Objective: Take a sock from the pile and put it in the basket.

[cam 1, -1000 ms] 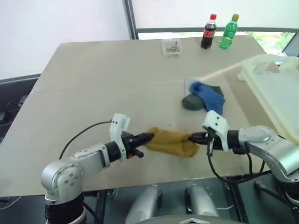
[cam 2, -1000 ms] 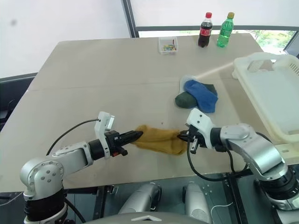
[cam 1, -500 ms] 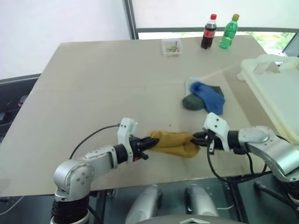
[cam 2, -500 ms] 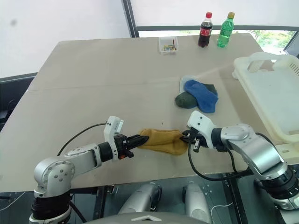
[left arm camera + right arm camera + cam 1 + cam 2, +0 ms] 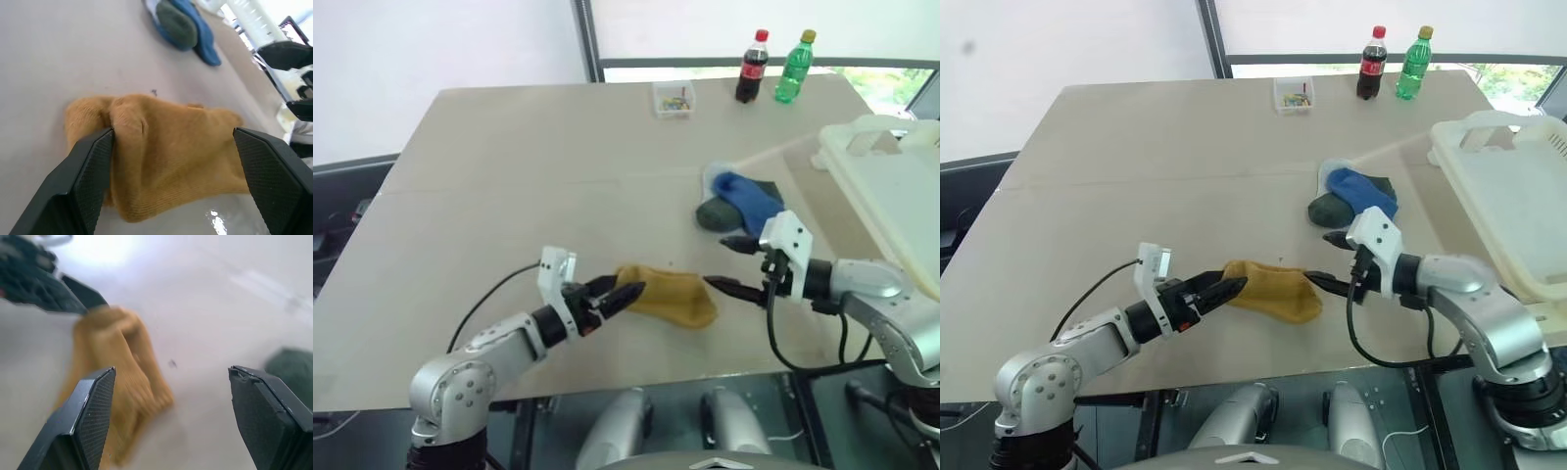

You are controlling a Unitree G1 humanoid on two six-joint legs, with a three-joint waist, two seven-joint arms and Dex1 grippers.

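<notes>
Near table front edge, both grippers have released mustard sock (image 5: 668,294): left gripper (image 5: 619,296) now gaping, right gripper (image 5: 728,262) closing again, both empty; sock lying flat, basket (image 5: 891,201) transfer still pending.

Large cream-white plastic laundry basket (image 5: 1518,211): cut off by the frame's right edge.
Small clear box (image 5: 1293,95) at the far side of the counter: contents too small to identify.
Pale blue sock (image 5: 1332,168): mostly hidden under the royal blue sock (image 5: 1361,192).
Mustard yellow sock (image 5: 117,377): blurred in the right wrist view.
</notes>
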